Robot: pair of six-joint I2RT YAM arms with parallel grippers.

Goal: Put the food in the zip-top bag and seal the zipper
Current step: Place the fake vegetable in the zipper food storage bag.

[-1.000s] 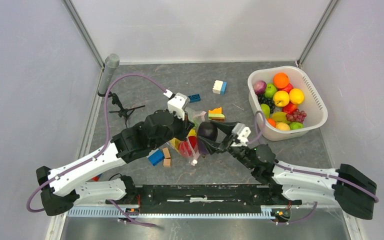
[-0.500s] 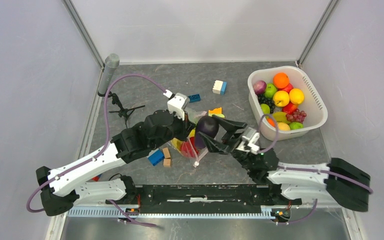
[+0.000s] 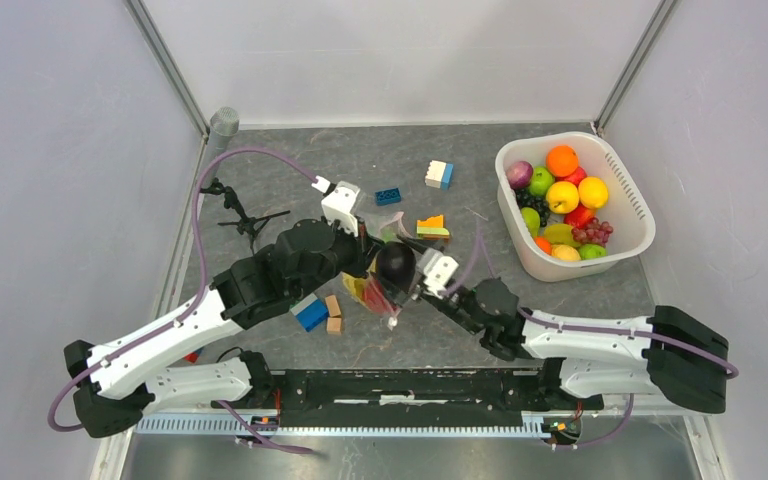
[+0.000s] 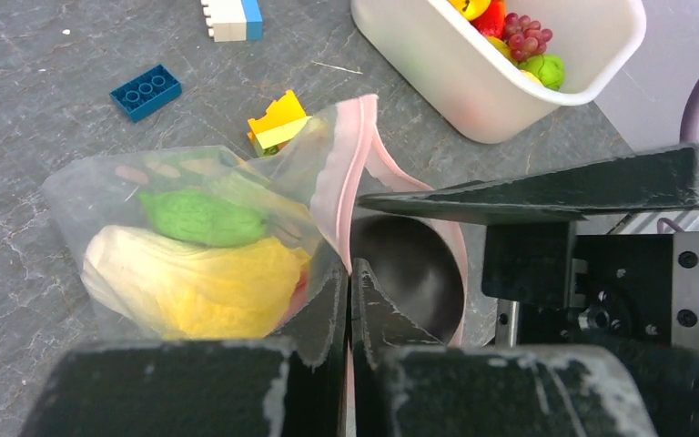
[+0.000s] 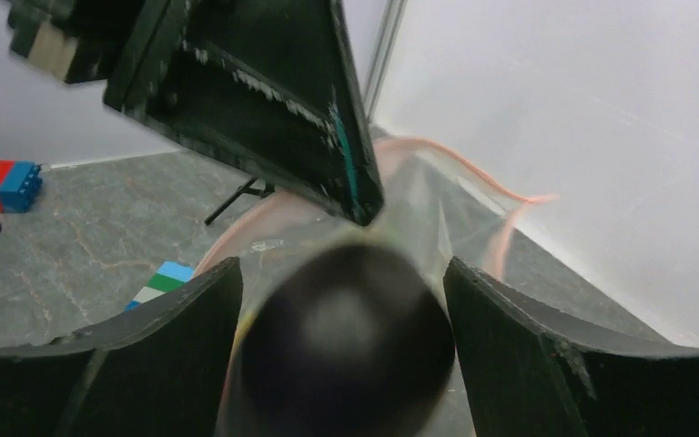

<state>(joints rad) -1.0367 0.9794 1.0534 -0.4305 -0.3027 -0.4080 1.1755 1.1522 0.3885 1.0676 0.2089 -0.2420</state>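
Observation:
The clear zip-top bag point(image 4: 191, 191) lies mid-table with green point(image 4: 200, 218) and yellow food point(image 4: 200, 282) inside. My left gripper point(image 4: 350, 264) is shut on its pink zipper point(image 4: 341, 173), holding the mouth up. A dark purple fruit point(image 5: 346, 355) sits at that mouth, partly behind the plastic. My right gripper point(image 5: 341, 264) is open around it, with a narrow gap at each finger. From above, the fruit point(image 3: 395, 262) lies between the left gripper point(image 3: 368, 252) and the right gripper point(image 3: 402, 276).
A white basket point(image 3: 630, 215) at the right holds several more fruits point(image 3: 563, 195). Building blocks lie scattered: blue point(image 3: 388, 196), white-blue point(image 3: 439, 174), yellow-orange point(image 3: 432, 227), and a blue one point(image 3: 311, 314) near the bag. A small black stand point(image 3: 245, 215) is at the left.
The right arm has carried the dark fruit leftward into the bag's mouth, and its fingers have eased off it slightly. The left arm shifted a little left, still holding the zipper.

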